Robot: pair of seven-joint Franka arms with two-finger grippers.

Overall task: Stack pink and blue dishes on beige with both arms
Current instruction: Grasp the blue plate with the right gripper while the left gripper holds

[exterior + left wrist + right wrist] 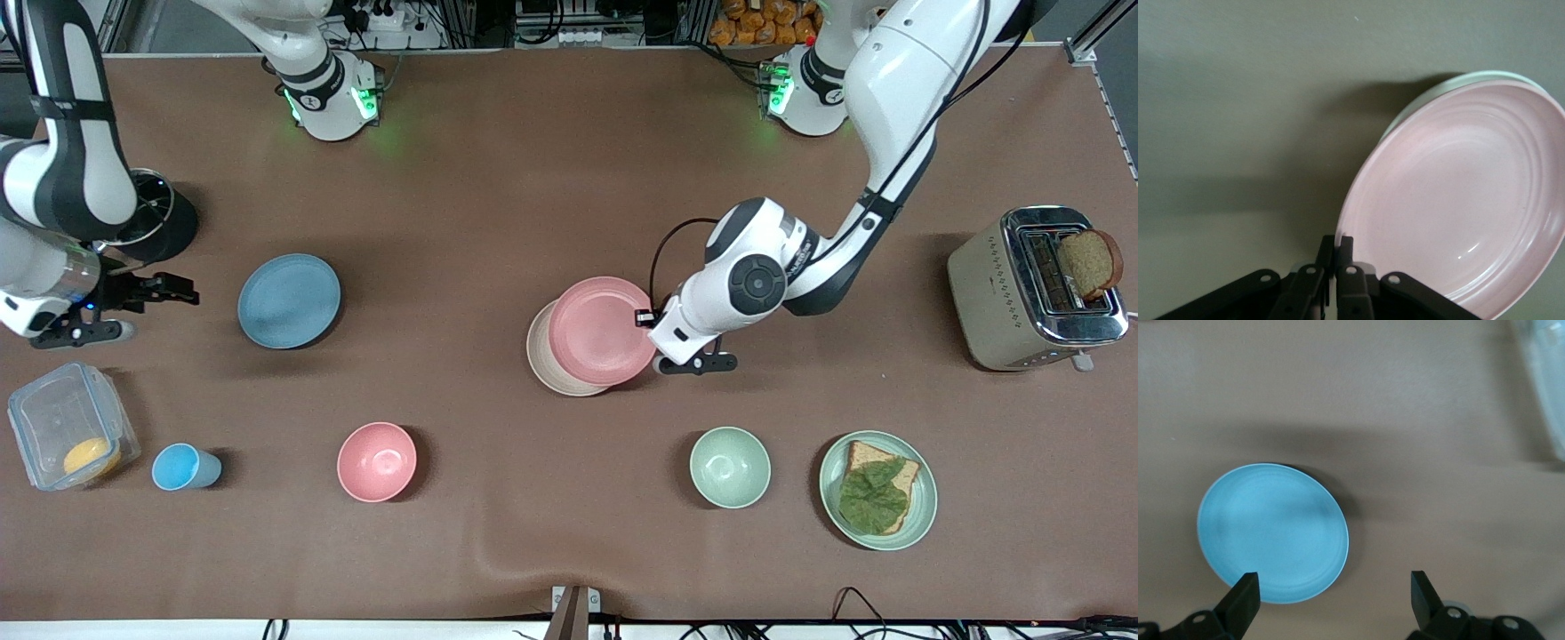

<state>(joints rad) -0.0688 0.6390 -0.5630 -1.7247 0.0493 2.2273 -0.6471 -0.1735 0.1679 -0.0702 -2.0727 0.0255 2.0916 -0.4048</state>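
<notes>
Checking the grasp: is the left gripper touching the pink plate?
Touching: in the left wrist view the left gripper is pinched shut on the pink plate's rim.

The right hand is hanging above the brown surface with its two dark fingers standing wide apart, nothing between them. The light blue plate is lying flat on the surface, casting a shadow around its edge, with one fingertip overlapping its rim. A clear container's edge is showing at one corner.
</notes>
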